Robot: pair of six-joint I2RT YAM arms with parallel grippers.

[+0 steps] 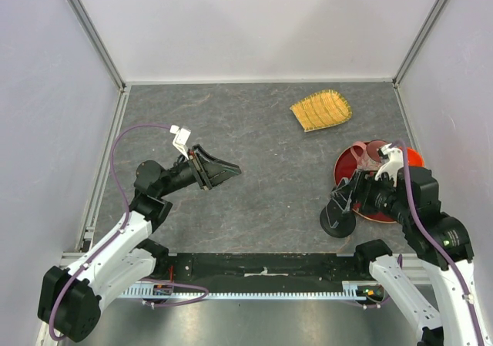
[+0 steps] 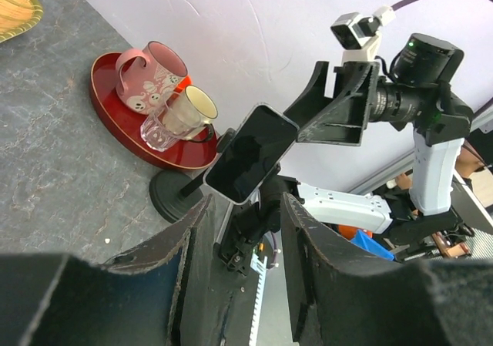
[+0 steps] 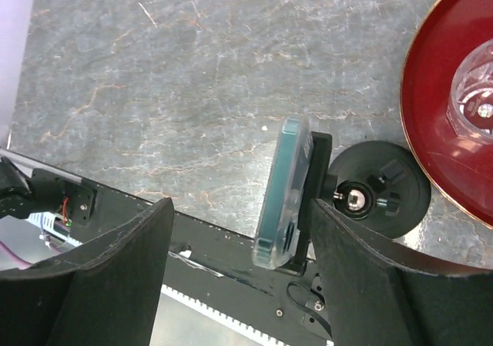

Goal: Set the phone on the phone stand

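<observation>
- Found the phone (image 2: 253, 152) seated in the clip cradle on top of the phone stand (image 2: 173, 196), tilted back, with its dark screen turned toward the left arm's side.
- Saw it edge-on in the right wrist view, its back against the cradle, lifted clear of the counter (image 1: 262, 184).
- Noted the right pincer (image 3: 240, 207) spread wide, one finger on each side of the phone and cradle, gripping nothing.
- Made out a plain gap between the phone's face and the finger in front of it; could not tell whether the other finger grazed the back of the cradle.
- Located the left pincer (image 2: 246, 201) well apart from the stand, across the counter, pointed at the phone, partly open with nothing between its fingers.
- Made out the stand's round base flat on the counter near the front edge, just beside the rim of a red plate (image 2: 127, 134).
- Counted a pink mug (image 2: 150, 72), a clear glass (image 2: 162, 126) and a cream cup (image 2: 192, 107) crowded together on that plate.
- Spotted a yellow woven tray (image 1: 322, 109) toward the back wall, well apart from stand and plate.
</observation>
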